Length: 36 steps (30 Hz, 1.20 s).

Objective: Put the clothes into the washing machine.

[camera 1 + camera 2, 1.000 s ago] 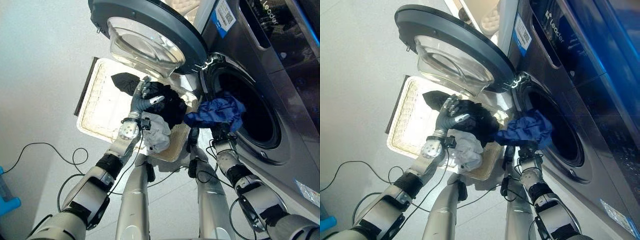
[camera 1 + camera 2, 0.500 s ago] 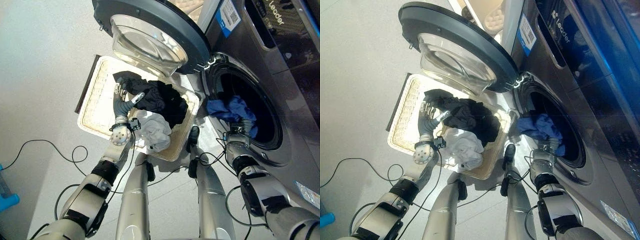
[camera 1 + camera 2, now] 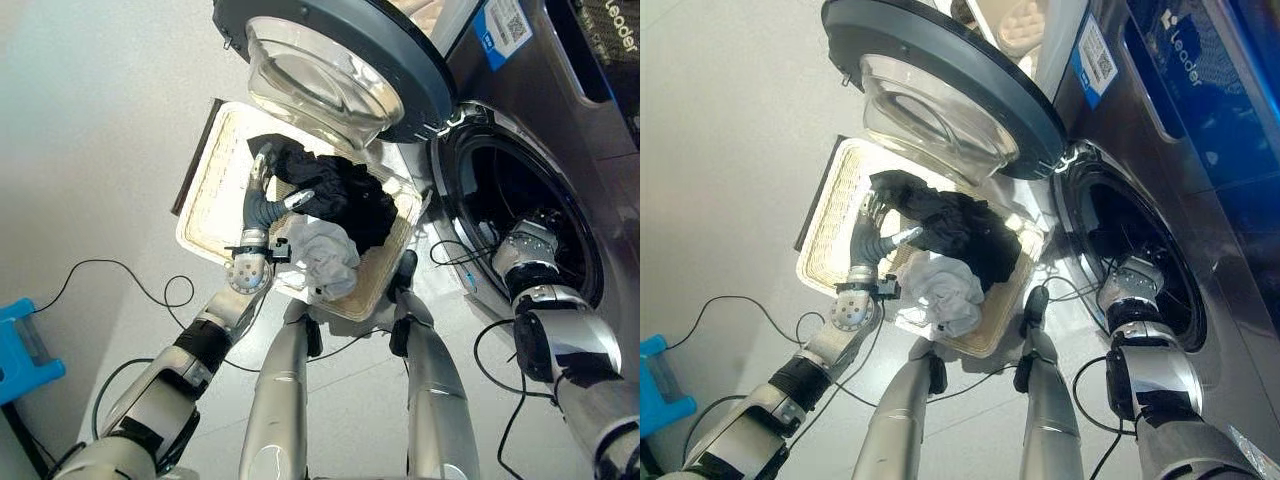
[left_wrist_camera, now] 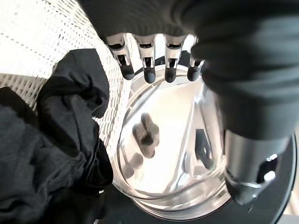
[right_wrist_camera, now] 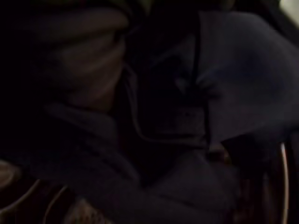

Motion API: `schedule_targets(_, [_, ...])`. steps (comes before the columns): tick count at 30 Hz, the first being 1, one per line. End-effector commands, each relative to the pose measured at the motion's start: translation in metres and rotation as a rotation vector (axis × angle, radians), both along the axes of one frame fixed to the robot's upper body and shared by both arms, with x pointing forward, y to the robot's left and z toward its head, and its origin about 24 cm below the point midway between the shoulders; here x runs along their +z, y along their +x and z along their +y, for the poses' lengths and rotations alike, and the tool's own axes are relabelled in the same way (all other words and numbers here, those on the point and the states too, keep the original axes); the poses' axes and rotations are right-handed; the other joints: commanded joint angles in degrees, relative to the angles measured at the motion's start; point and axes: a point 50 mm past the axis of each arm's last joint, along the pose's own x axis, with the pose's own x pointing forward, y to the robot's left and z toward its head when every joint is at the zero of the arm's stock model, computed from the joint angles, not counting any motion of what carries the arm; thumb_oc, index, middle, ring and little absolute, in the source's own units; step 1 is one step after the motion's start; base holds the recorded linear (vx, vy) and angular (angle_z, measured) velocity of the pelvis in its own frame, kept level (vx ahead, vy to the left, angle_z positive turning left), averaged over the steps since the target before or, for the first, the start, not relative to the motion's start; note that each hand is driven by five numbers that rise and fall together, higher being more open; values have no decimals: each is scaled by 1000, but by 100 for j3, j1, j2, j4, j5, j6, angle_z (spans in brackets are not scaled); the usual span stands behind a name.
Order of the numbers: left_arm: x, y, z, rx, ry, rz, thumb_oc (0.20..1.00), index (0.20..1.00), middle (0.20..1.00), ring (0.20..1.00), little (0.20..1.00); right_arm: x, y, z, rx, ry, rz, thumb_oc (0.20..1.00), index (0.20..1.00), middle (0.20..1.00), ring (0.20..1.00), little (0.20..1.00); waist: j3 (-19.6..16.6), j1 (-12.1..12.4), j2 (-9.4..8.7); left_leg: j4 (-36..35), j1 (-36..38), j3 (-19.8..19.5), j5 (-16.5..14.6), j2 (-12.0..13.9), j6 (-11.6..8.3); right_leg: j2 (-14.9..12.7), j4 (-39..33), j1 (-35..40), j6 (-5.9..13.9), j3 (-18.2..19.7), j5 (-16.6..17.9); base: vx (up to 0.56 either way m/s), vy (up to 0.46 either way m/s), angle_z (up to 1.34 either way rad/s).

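A white woven basket lies on the floor below the washing machine's open door. It holds a heap of black clothes and a crumpled white garment. My left hand hovers over the basket beside the black heap, open, with its straight fingers pointing toward the door glass. My right arm reaches into the dark drum, and its hand is hidden inside. Bluish cloth lies close before the right wrist camera in the dark.
The round door hangs out over the basket's far end, close above my left hand. The machine's grey front runs along the right. A blue object stands on the floor at the far left.
My right arm has pushed the blue garment from the drum's mouth into the drum. My left hand has moved sideways toward the left edge of the black clothes, fingers straight. The camera has shifted.
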Motion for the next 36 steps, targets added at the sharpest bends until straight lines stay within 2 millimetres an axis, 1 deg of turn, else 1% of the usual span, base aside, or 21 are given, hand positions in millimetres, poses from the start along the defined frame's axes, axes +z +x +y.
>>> schedule_targets(1, [11,-9,-14,-69,-48,-77,1000,1000,1000,1000,1000,23,-21,-37,-175,-98,-53,200,200,200,200,200,-171,-16,442,105,-83,-158,-434,-449,-230,-181,882,-74,670,-593,-486,-9,-18,7])
schedule_targets(2, [10,-9,-14,-73,-47,-74,1000,1000,1000,1000,1000,27,-22,-39,-191,-101,-64,200,200,200,200,200,-171,-12,440,99,-24,-158,-471,-452,-237,-186,894,-24,688,-594,-527,-4,-22,9])
schedule_targets(3, [12,-10,-14,-77,-44,-75,1000,1000,1000,1000,1000,36,-25,-42,-225,-100,-87,200,200,200,200,200,-171,-5,435,76,-24,-163,-426,-451,-225,-177,866,-20,673,-611,-481,11,-30,11])
schedule_targets(6, [12,-8,-11,-76,-45,-67,1000,1000,1000,1000,1000,44,-28,-47,-258,-85,-104,200,200,200,200,200,-171,-15,419,78,8,-167,-430,-438,-217,-177,881,2,676,-613,-478,0,-15,4])
schedule_targets(8, [11,-8,-11,-78,-43,-60,1000,1000,1000,1000,1000,47,-30,-51,-269,-88,-65,200,200,200,200,200,-171,-9,419,81,24,-162,-433,-429,-216,-189,893,12,675,-626,-483,0,0,0])
schedule_targets(9, [10,-7,-12,-80,-42,-54,1000,1000,1000,1000,1000,47,-30,-53,-265,-95,-31,752,752,752,752,752,-171,-12,421,84,58,-162,-471,-428,-222,-196,910,38,694,-621,-519,0,0,0])
schedule_targets(10, [12,-6,-11,-78,-37,-55,1000,1000,1000,1000,1000,50,-29,-55,-258,-101,1,1000,1000,1000,1000,1000,-171,-16,420,83,6,-149,-419,-416,-217,-190,899,-4,671,-638,-475,0,0,0])
schedule_targets(11, [12,-5,-11,-78,-36,-54,1000,1000,1000,1000,1000,52,-29,-55,-254,-104,12,1000,1000,1000,1000,1000,-171,-16,421,84,-1,-147,-416,-413,-218,-188,899,-10,669,-640,-473,0,0,0])
schedule_targets(14, [8,-1,-11,-43,12,-18,1000,1000,1000,1000,1000,49,-26,-55,-213,-157,147,1000,1000,1000,1000,1000,-171,-22,408,102,6,-136,-414,-402,-209,-190,910,-2,665,-641,-476,0,0,0])
schedule_targets(17, [-3,4,-7,34,80,50,1000,1000,1000,1000,1000,39,-21,-51,-165,-185,252,1000,1000,1000,1000,1000,-171,-31,398,105,72,-116,-463,-391,-217,-203,927,58,684,-648,-539,0,0,0])
schedule_targets(19, [-15,10,-2,114,163,133,1000,1000,1000,1000,1000,34,-17,-45,-124,-207,327,1000,1000,1000,1000,1000,-171,-45,400,106,72,-108,-460,-391,-217,-198,936,60,679,-650,-558,0,0,0])
schedule_targets(23, [-25,16,8,239,310,178,1000,1000,1000,1000,1000,25,-10,-36,-62,-265,384,1000,1000,1000,1000,1000,-171,-55,459,79,75,-69,-431,-396,-224,-211,909,65,669,-660,-576,0,0,0])
schedule_targets(25, [-25,17,11,274,354,169,1000,1000,1000,1000,1000,21,-9,-34,-36,-276,382,1000,1000,1000,1000,1000,-171,-59,491,59,86,-58,-424,-406,-228,-219,887,70,668,-661,-574,0,0,0])
schedule_targets(29, [-23,20,16,335,522,142,1000,1000,1000,1000,1000,7,-7,-29,4,-285,447,1000,1000,1000,1000,1000,-171,-89,522,48,82,-30,-413,-412,-249,-212,868,56,667,-641,-582,0,0,0])
schedule_targets(30, [-21,21,18,368,598,119,1000,1000,1000,1000,1000,2,-6,-25,26,-298,459,1000,1000,1000,1000,1000,-171,-109,527,29,79,-13,-401,-408,-257,-194,841,45,670,-621,-568,0,0,0])
schedule_targets(31, [-19,22,18,375,609,110,1000,1000,1000,1000,1000,3,-5,-24,29,-300,457,1000,1000,1000,1000,1000,-171,-110,529,18,30,-9,-357,-403,-249,-187,814,3,653,-629,-519,0,0,0])
schedule_targets(32, [-18,22,19,388,648,97,1000,1000,1000,1000,1000,-1,-5,-22,41,-308,475,1000,1000,1000,1000,1000,-171,-119,523,18,78,2,-396,-404,-263,-190,807,42,674,-613,-550,0,0,0])
schedule_targets(33, [-13,24,21,412,717,52,1000,1000,1000,1000,1000,-4,-4,-19,55,-331,485,1000,1000,1000,1000,1000,-171,-140,519,9,63,23,-388,-390,-270,-181,792,22,676,-602,-542,0,0,0])
schedule_targets(34, [-11,24,21,417,727,40,1000,1000,1000,1000,1000,-2,-3,-18,58,-336,480,1000,1000,1000,1000,1000,-171,-142,519,3,9,28,-345,-384,-263,-174,770,-25,659,-607,-496,0,0,0])
schedule_targets(35, [-10,24,21,418,766,21,1000,1000,1000,1000,1000,-6,-3,-16,73,-332,469,1000,1000,1000,1000,1000,-171,-156,509,12,44,43,-383,-379,-279,-170,784,3,673,-588,-541,0,0,0])
schedule_targets(36, [-6,25,21,422,826,-14,1000,1000,1000,1000,1000,-12,-2,-12,109,-272,413,1000,1000,1000,1000,1000,-171,-177,501,23,26,53,-379,-369,-293,-153,794,-20,669,-566,-546,0,0,0])
